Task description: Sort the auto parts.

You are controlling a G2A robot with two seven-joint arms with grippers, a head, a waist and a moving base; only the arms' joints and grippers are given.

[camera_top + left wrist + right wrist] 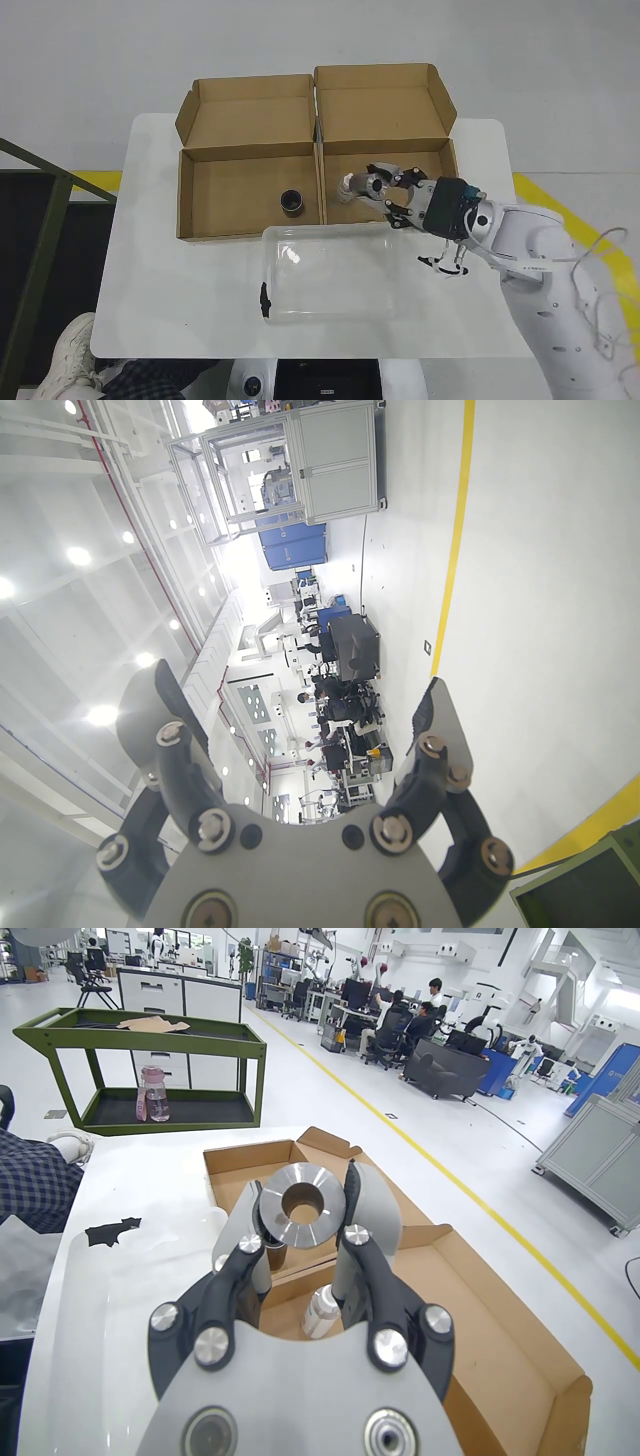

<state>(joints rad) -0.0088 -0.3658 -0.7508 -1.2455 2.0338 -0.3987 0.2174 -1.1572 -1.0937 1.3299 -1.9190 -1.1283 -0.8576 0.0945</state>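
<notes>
Across most of the top view, a white worktop [160, 300]. At upper centre, two open cardboard boxes side by side, lids folded back: left-hand box [220, 195] and right-hand box [435, 165]. Just below them, close against their front walls, a clear plastic tray [330, 280]. Right of centre, right pincer [365, 183] over the right-hand box, clamped on a metal ring [274, 1223] by its outer rim, clear of the box floor as far as can be judged. Left pincer [300, 680] spread wide on nothing, aimed out at the room. On the ring: judged solid steel, so heavy for its size, rigid, in no danger of breaking, but smooth and likely slippery on the machined faces. Best taken across the rim with a firm squeeze, as here, or through the bore. In looks, a thick silver disc with a wide round bore and a flat face with faint radial marks. Smaller yet: a dark short cylinder [291, 203] standing in the left-hand box near its right wall. Then a small white bottle-shaped part [320, 1310] standing in the right-hand box beneath the pincer. Last, a flat black scrap [265, 298] at the tray's left edge.
</notes>
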